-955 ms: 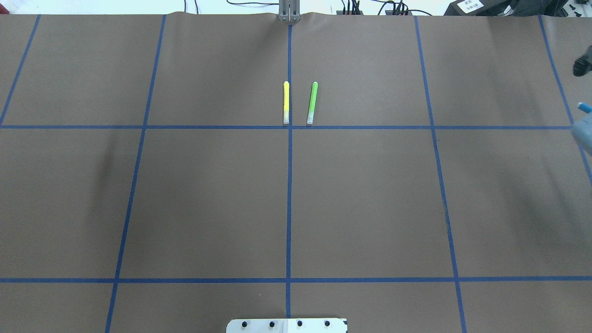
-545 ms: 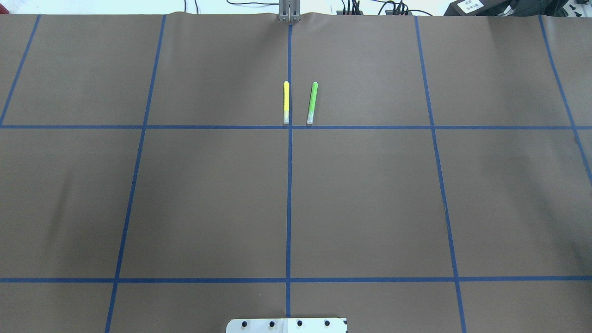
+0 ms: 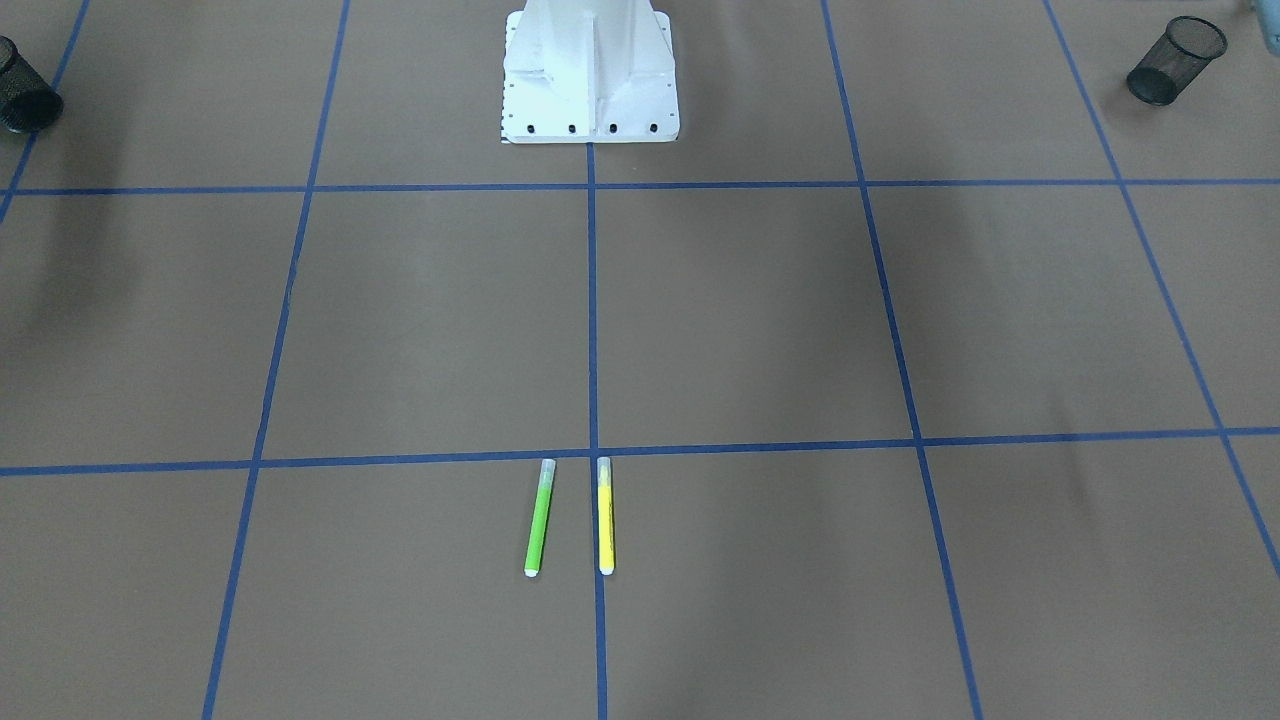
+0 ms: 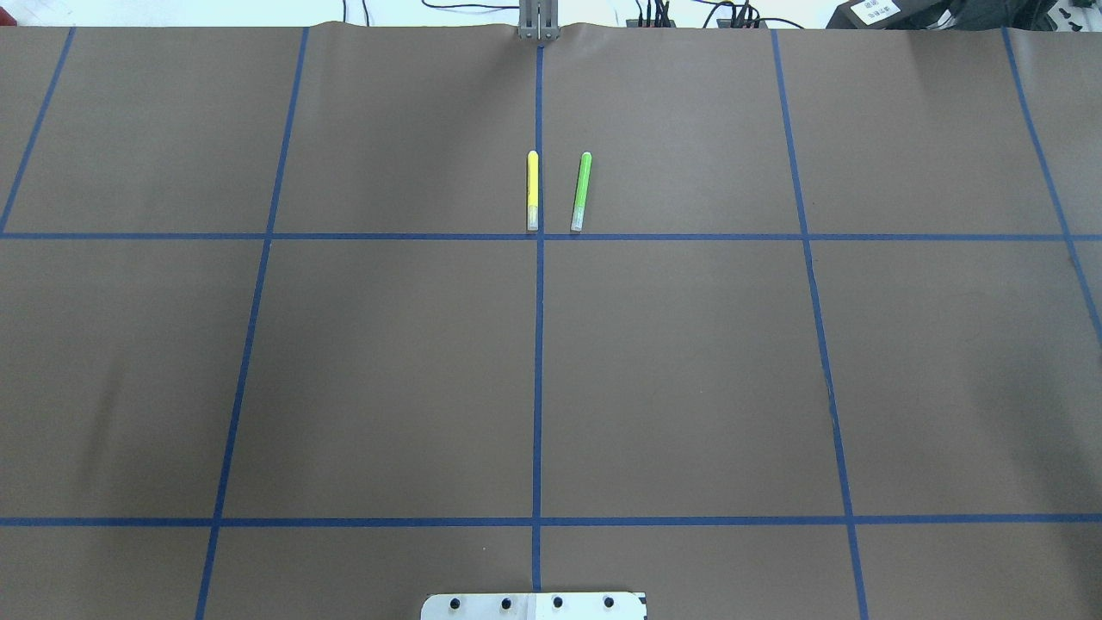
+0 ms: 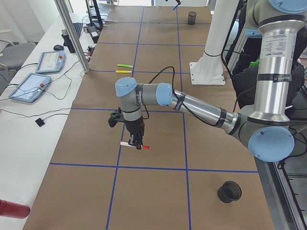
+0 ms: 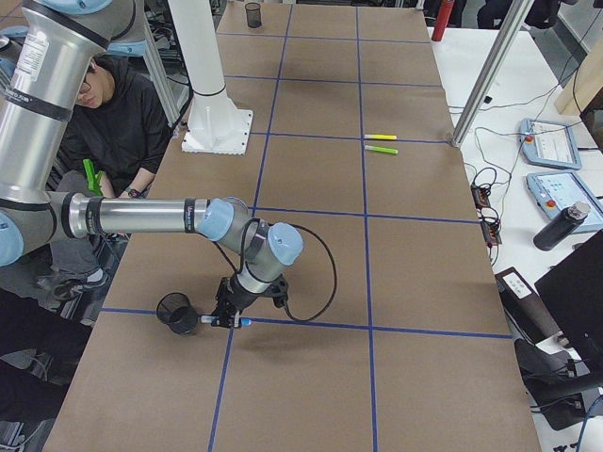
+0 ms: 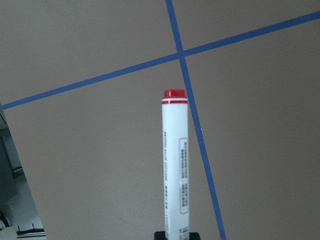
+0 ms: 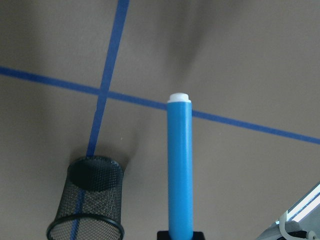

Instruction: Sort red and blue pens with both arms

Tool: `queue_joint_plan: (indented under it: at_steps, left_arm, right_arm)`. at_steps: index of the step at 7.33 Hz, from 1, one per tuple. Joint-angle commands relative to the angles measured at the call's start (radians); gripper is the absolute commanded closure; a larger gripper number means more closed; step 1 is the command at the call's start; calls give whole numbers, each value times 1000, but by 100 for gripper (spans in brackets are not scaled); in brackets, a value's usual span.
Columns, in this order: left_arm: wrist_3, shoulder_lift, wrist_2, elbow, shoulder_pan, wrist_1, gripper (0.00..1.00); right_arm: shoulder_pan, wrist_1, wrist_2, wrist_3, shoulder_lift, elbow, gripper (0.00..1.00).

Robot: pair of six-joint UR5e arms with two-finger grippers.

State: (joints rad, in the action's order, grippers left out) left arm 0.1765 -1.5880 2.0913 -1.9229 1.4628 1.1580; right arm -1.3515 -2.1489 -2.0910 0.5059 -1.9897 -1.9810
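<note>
The left gripper grips the red marker over the table, and the right gripper grips the blue pen just beside a mesh cup; held nearly level, the pen could catch the rim and tip that cup.

One red-capped marker, one blue pen, one green pen, one yellow pen: four in total. Mesh cups: two. Robot arms: two.
</note>
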Motion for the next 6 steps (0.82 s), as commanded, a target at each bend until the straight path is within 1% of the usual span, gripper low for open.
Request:
queue_joint_plan:
  at_steps: [1, 3, 5, 6]
  left_arm:
    - [-5, 2, 18, -33, 1, -3, 100]
    - [-8, 2, 21, -51, 1, -12, 100]
    - [-8, 2, 21, -59, 1, -12, 100]
    - [-8, 2, 22, -60, 1, -11, 100]
  right_arm:
    - [0, -166, -24, 132, -41, -24, 100]
    - [0, -306, -27, 260, -43, -38, 100]
    - [0, -392, -62, 327, -49, -38, 100]
    - [2, -403, -82, 330, -53, -38, 100]
